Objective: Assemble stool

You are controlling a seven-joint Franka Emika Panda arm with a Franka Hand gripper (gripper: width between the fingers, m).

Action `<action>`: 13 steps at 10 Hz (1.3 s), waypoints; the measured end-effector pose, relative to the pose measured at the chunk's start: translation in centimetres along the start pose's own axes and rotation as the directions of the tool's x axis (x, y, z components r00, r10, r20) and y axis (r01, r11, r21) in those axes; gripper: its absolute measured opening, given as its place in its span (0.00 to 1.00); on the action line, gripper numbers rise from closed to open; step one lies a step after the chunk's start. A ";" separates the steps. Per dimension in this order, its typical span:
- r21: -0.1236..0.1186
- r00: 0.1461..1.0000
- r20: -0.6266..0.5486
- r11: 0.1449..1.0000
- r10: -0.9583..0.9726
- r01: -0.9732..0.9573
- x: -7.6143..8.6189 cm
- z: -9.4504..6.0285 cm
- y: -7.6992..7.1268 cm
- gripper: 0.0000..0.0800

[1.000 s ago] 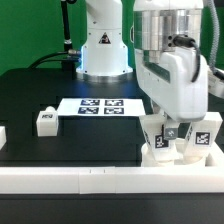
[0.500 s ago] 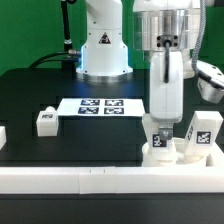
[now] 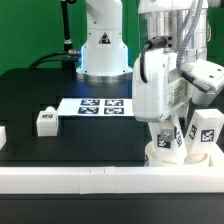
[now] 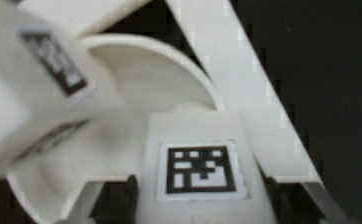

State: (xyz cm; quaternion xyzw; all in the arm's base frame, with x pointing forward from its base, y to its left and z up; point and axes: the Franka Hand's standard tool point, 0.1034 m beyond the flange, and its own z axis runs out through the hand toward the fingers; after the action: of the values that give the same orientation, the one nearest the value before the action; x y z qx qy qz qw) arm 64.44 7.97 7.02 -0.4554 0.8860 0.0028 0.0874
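Seat (image 3: 156, 157) lies at ext. view's right, just behind front rail (image 3: 80, 178). Gripper (image 4: 199, 196) points down over it, jaws either side of tagged leg (image 3: 167, 138) standing on seat. Wrist view is blurred, so can't tell whether pads clamp it or sit just off. Second leg (image 3: 205, 128) stands tilted on seat beside it. Third leg (image 3: 44, 121) sits well apart on black table (image 3: 90, 140), near marker board (image 3: 100, 105).

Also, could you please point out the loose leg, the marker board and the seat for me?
loose leg (image 3: 43, 123), exterior view, on its front face.
marker board (image 3: 100, 105), exterior view, on its middle.
seat (image 3: 159, 155), exterior view, on its outer wall.
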 end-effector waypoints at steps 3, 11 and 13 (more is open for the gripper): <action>0.049 0.998 0.054 0.998 0.029 -0.032 -1.0 0.1 0.8 0.42; 0.075 0.986 0.090 0.988 -0.140 0.133 -2.4 -3.0 0.2 0.81; 0.115 0.936 0.093 0.938 -0.339 0.328 -3.1 -5.1 -0.7 0.81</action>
State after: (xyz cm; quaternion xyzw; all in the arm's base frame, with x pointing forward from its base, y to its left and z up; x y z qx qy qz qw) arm 65.98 9.69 12.55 -0.5933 0.7888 -0.0303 0.1580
